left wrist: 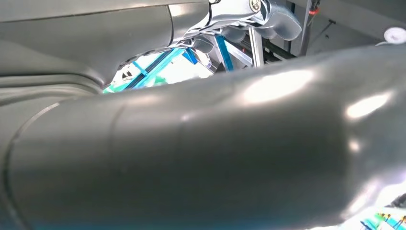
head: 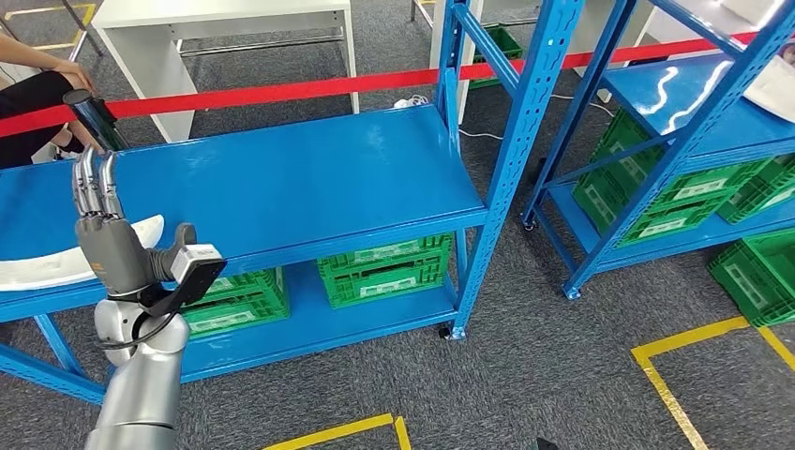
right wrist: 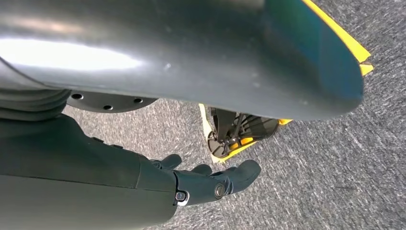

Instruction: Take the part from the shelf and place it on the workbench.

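Green crates on lower shelf, contents unclear

We found wide bare stretch of blue shelf top right of left hand. White curved part lay just beside hand, at shelf's left front. Blue uprights closed off right end; red barrier tape ran behind shelf (person's arm near far left corner). Green crates stood on part of lower tier.
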`<state>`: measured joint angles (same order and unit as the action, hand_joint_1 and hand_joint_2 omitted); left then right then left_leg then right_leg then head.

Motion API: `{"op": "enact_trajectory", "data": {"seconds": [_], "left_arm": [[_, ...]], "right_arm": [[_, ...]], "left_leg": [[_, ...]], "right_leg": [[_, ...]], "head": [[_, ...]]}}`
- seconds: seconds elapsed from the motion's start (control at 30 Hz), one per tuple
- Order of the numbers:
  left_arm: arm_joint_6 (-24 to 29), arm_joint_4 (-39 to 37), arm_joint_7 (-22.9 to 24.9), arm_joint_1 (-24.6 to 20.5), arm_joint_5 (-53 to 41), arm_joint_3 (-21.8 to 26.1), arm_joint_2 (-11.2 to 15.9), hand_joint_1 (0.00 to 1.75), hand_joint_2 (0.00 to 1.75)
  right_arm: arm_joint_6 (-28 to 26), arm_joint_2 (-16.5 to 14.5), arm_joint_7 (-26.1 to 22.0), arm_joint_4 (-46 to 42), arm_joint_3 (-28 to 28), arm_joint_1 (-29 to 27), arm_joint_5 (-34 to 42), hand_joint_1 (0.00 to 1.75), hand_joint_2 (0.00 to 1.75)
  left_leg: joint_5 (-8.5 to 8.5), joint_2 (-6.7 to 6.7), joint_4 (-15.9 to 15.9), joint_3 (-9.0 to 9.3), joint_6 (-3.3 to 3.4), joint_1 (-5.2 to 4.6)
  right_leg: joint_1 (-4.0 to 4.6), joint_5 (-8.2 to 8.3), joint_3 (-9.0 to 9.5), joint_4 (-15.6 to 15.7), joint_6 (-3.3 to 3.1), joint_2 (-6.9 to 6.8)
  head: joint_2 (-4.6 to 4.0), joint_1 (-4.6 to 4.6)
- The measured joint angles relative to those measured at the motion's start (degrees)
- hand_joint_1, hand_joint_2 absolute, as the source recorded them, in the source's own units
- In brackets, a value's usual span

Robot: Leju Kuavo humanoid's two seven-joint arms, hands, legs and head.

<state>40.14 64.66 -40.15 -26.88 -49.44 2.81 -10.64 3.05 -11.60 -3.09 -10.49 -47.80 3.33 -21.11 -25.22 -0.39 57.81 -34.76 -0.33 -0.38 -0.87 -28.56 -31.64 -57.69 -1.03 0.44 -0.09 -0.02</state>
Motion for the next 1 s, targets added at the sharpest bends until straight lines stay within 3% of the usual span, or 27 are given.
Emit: {"op": "enact_trajectory", "data": {"seconds": [0.27,0.33,0.37,0.43,0.47,0.5,0.53,0.57,0.63,0.7,0.77,0.83,0.9,0.97,1.0], "left_arm": [[0.0,-0.5,0.0,1.0,-1.8,0.1,0.0,0.00,0.00],[0.0,-0.8,0.0,0.9,-1.9,0.1,0.0,0.00,0.00],[0.0,-1.1,0.0,0.9,-2.2,0.1,-0.1,0.00,0.00],[0.0,-2.4,0.0,0.8,-2.7,0.1,-0.1,0.00,0.87],[0.0,-3.2,0.0,0.8,-3.1,0.1,-0.1,0.00,1.31],[0.0,-4.0,0.0,0.7,-3.4,0.2,-0.2,0.00,1.75],[0.0,-4.8,0.0,0.6,-3.8,0.2,-0.2,0.00,1.75],[0.0,-5.5,0.0,0.4,-4.3,0.2,-0.3,0.00,1.75],[0.0,-6.5,0.0,-0.1,-4.8,0.2,-0.5,0.00,1.75],[0.0,-7.2,0.0,-0.4,-5.0,0.3,-0.7,0.00,1.75],[0.0,-7.7,0.0,-0.5,-5.1,0.4,-0.7,0.00,1.75],[0.0,-8.2,0.0,-0.8,-5.3,0.5,-0.7,0.00,1.75],[0.0,-9.4,0.1,-1.6,-5.8,0.6,-0.7,0.00,1.75],[0.0,-11.1,0.4,-2.1,-6.6,0.7,-0.7,0.00,1.75],[0.0,-11.9,0.7,-2.3,-7.0,0.7,-0.7,0.00,1.75]], "right_arm": [[0.2,0.0,-0.9,0.0,0.2,0.0,-1.1,0.00,0.00],[0.2,0.1,-1.0,0.0,0.2,0.0,-1.1,0.00,0.00],[0.2,0.1,-1.0,0.0,0.2,0.0,-1.2,0.00,0.00],[0.1,0.1,-0.9,0.0,0.2,0.0,-1.2,0.00,0.00],[0.0,0.1,-0.8,0.0,0.2,0.0,-1.2,0.00,0.00],[0.0,0.1,-0.7,0.0,0.2,-0.1,-1.1,0.00,0.00],[0.0,0.1,-0.6,0.0,0.2,-0.1,-1.1,0.00,0.00],[0.0,0.1,-0.6,0.0,0.2,-0.1,-1.1,0.00,0.00],[0.0,0.2,-0.6,0.0,0.2,-0.1,-1.1,0.00,0.00],[0.0,0.3,-0.6,0.0,0.2,0.0,-1.1,0.00,0.00],[0.0,0.2,-0.5,0.0,0.2,0.0,-1.1,0.00,0.00],[0.0,0.2,-0.6,0.0,0.2,0.0,-1.0,0.00,0.00],[0.0,0.1,-0.6,0.0,0.2,-0.1,-1.0,0.00,0.00],[0.1,0.1,-0.6,0.0,0.2,-0.1,-1.0,0.00,0.00],[0.2,0.1,-0.7,0.0,0.2,-0.1,-1.0,0.00,0.00]], "left_leg": [[-0.64,-0.11,0.3,0.18,1.79,-0.46],[-0.51,-0.31,-0.1,0.61,2.29,-0.21],[-0.48,-0.44,-0.2,0.77,2.48,-0.13],[-0.53,-0.87,-0.1,0.77,2.67,-0.25],[-0.58,-1.23,0.1,0.75,2.68,-0.33],[-0.64,-1.66,0.2,0.73,2.65,-0.39],[-0.72,-2.19,0.4,0.73,2.58,-0.42],[-0.82,-2.77,0.6,0.72,2.45,-0.43],[-1.05,-3.88,1.0,0.56,2.01,-0.45],[-1.10,-4.75,1.2,0.32,1.34,-0.35],[-0.95,-5.42,1.0,0.14,0.57,-0.22],[-1.92,-3.91,2.5,-0.64,-0.31,-0.30],[-4.91,-1.31,8.0,-3.38,-1.18,-0.15],[-7.47,-0.32,14.8,-6.78,-1.85,0.37],[-7.42,-0.12,16.1,-7.50,-2.09,0.62]], "right_leg": [[-0.70,-0.40,0.66,0.5,2.77,-0.20],[-0.67,-1.76,-0.27,-1.8,2.96,-0.37],[-0.63,-3.24,-1.79,-4.8,2.89,-0.39],[-0.43,-6.50,-6.21,-13.1,2.63,-0.37],[-0.32,-7.05,-7.99,-16.0,2.44,-0.36],[-0.19,-6.50,-8.81,-16.8,2.20,-0.33],[-0.07,-4.84,-8.40,-15.2,1.89,-0.20],[0.03,-2.55,-6.98,-11.7,1.49,0.30],[0.20,0.30,-3.79,-4.5,0.90,2.08],[0.41,0.58,-2.56,-2.0,0.62,2.78],[0.42,0.83,-2.35,-1.7,0.11,1.75],[0.18,1.07,-1.97,-1.2,-0.56,0.63],[0.06,1.04,-1.69,-0.9,-1.04,-0.61],[0.01,0.85,-1.61,-0.9,-1.25,-1.92],[-0.02,0.75,-1.55,-1.0,-1.23,-2.53]], "head": [[0.00,-0.02],[0.00,0.04],[0.00,0.08],[0.00,0.15],[0.00,0.14],[0.00,0.15],[0.00,0.15],[0.00,0.15],[0.00,0.13],[0.00,0.10],[0.00,0.13],[0.00,-0.12],[0.00,-0.47],[0.00,-0.57],[0.00,-0.58]]}}
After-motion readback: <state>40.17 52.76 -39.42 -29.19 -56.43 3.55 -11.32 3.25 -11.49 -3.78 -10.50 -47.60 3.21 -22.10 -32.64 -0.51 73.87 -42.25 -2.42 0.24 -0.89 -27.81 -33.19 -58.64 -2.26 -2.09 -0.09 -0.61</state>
